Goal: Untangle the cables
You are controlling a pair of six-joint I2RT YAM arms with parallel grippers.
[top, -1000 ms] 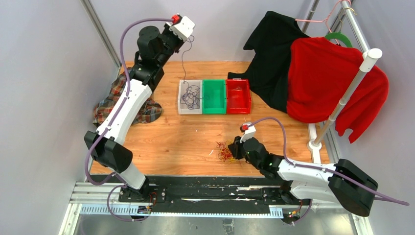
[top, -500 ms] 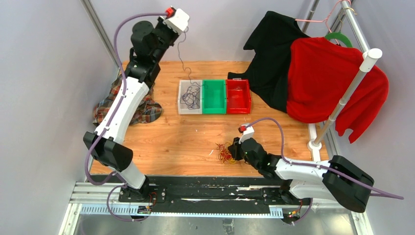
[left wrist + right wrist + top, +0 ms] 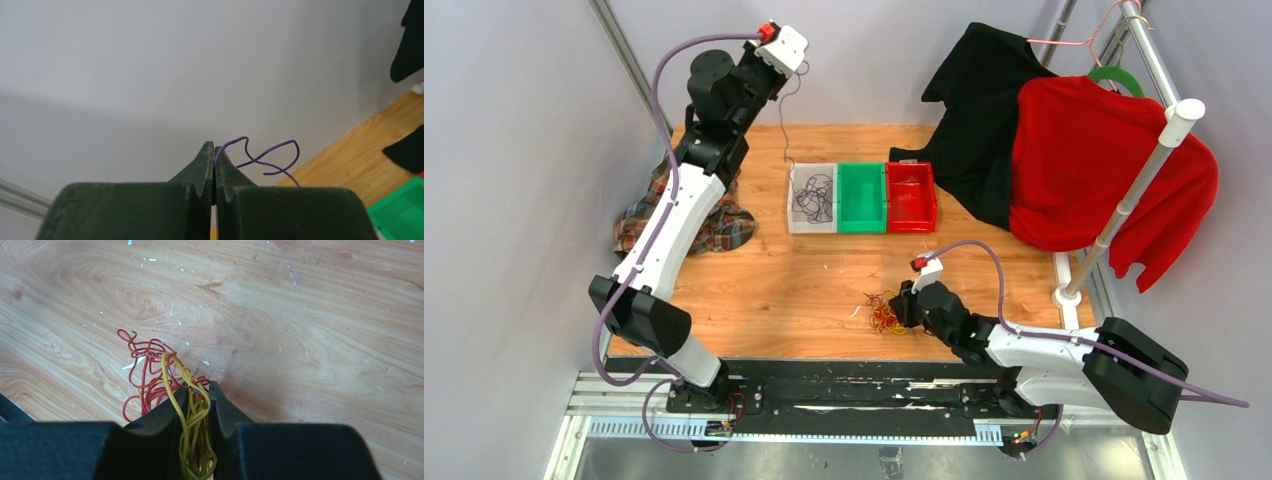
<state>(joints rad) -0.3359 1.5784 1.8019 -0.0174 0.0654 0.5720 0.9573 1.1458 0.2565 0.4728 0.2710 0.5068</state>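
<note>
Left gripper [image 3: 214, 148], raised at far left: jaws pressed together on a purple cable [image 3: 270, 156], which trails down toward the white bin [image 3: 791, 205] holding further dark cables [image 3: 814, 197]. Right gripper [image 3: 198, 390], low at near centre: jaws narrow, pinching yellow strands [image 3: 194, 415] of the red-and-yellow tangle [image 3: 882, 314] lying on the table [image 3: 804, 280].

top external: high behind arm bases [image 3: 686, 385], looking down on whole table [image 3: 804, 290] | left wrist: raised, facing back wall [image 3: 150, 60] | right wrist: close over table (shares cables [image 3: 192, 430] and wood with top external)
</note>
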